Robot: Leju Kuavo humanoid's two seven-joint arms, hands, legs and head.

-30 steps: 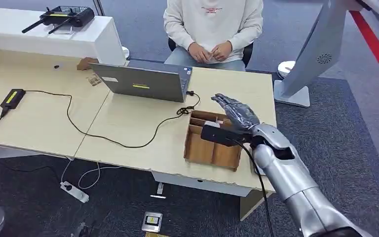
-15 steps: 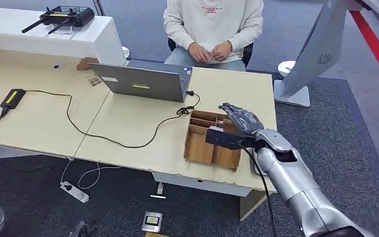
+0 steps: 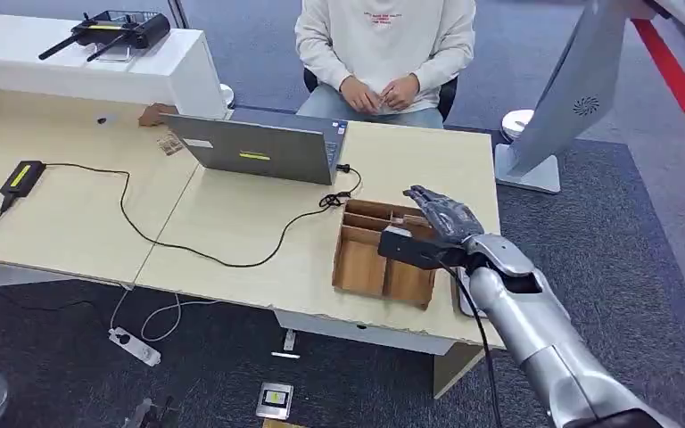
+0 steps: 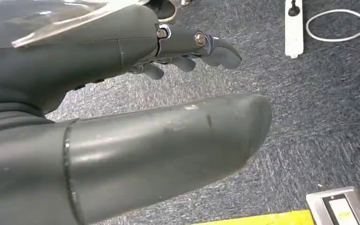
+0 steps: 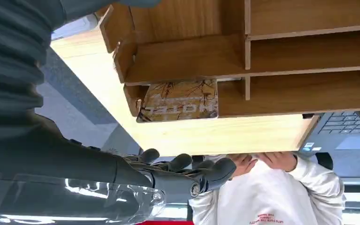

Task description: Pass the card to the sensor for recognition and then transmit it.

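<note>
A patterned card [image 5: 178, 101] printed "HOTEL" lies in a corner compartment of the wooden divided box [image 5: 187, 56]. The box [image 3: 366, 267] stands near the desk's front right edge. My right hand [image 3: 441, 214] hovers over the box's far right part with its fingers stretched out and nothing in it. In the right wrist view its fingers [image 5: 183, 171] are apart from the card. My left hand [image 4: 187, 47] hangs above the carpet, fingers loosely extended and holding nothing. A small black device [image 3: 23, 176] with a yellow strip lies at the desk's left end on a cable.
A person [image 3: 383, 45] sits behind the desk, hands together. An open laptop [image 3: 254, 150] stands between that person and the box, with a black cable [image 3: 187, 245] running across the desk. A white stand [image 3: 544, 116] rises at right. A power strip [image 4: 294, 28] lies on the floor.
My right hand has moved down and a little to the right, closer over the box's far right compartments. The person and the desk items have not moved.
</note>
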